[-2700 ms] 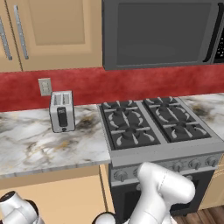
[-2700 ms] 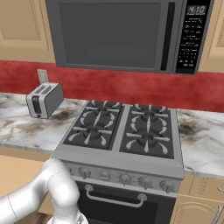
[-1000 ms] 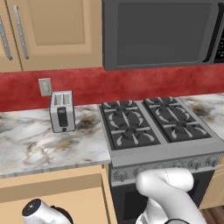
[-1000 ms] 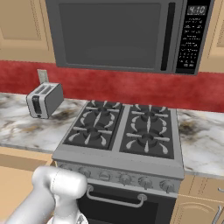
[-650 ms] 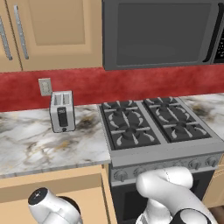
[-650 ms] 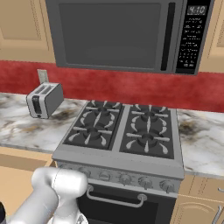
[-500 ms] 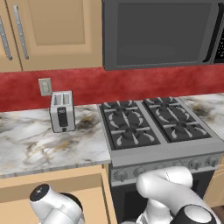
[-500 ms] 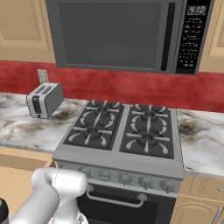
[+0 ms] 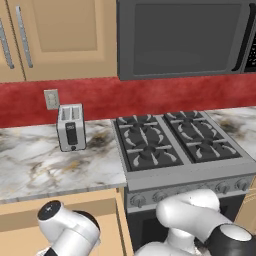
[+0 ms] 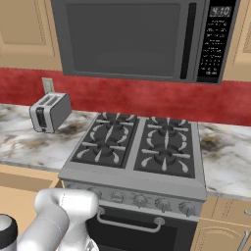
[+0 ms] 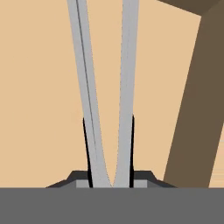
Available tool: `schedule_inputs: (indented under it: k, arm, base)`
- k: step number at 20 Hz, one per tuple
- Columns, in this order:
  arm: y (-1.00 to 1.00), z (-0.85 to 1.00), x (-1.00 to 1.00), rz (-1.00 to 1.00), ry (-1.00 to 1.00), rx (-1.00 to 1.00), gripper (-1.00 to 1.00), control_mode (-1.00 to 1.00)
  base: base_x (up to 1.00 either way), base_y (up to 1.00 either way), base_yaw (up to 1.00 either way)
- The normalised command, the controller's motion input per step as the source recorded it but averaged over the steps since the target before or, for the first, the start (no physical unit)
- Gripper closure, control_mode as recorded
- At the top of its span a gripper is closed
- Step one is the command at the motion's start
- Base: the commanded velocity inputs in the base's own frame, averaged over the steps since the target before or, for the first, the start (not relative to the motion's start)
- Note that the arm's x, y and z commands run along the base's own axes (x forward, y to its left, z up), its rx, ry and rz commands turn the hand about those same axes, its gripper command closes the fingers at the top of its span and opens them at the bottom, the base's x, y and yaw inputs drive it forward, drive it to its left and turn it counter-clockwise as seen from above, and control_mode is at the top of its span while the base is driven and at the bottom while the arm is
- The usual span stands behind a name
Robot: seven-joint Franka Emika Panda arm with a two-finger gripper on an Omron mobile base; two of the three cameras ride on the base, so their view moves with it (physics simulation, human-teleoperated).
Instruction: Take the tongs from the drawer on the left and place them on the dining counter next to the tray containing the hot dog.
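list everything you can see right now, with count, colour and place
toaster: 1, silver, on the marble worktop left of the stove
stove: 1, grey, four black burners, centre
microwave: 1, dark grey, above the stove
wall socket: 1, pale, on the red wall
cabinet doors: tan, upper left
drawer: 1, tan, open, below the worktop
tongs: 1, silver, inside the drawer
pincer: 1, dark, shut on the tongs
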Motion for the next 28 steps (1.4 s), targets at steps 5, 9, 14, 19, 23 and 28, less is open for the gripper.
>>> schedule_inputs:
  k: [5, 9, 14, 19, 23, 28]
  arm:
    - [0.0, 0.23, 0.21, 0.02, 0.0, 0.0, 1.0, -1.0]
    - [0.0, 0.16, 0.19, 0.01, 0.0, 0.0, 1.0, -1.0]
    - [0.0, 0.1, 0.18, 0.02, 0.0, 0.0, 1.0, -1.0]
    - [0.0, 0.15, 0.04, 0.0, 0.0, 0.0, 1.0, -1.0]
    - [-0.01, 0.22, 0.01, 0.0, 0.0, 0.0, 1.0, -1.0]
    - [-0.09, 0.23, 0.0, 0.0, -0.01, 0.0, 1.0, -1.0]
  base:
    - [0.0, 0.0, 0.0]
    - [0.0, 0.0, 0.0]
    - [0.0, 0.0, 0.0]
    - [0.0, 0.0, 0.0]
    - [0.0, 0.0, 0.0]
    - [0.0, 0.0, 0.0]
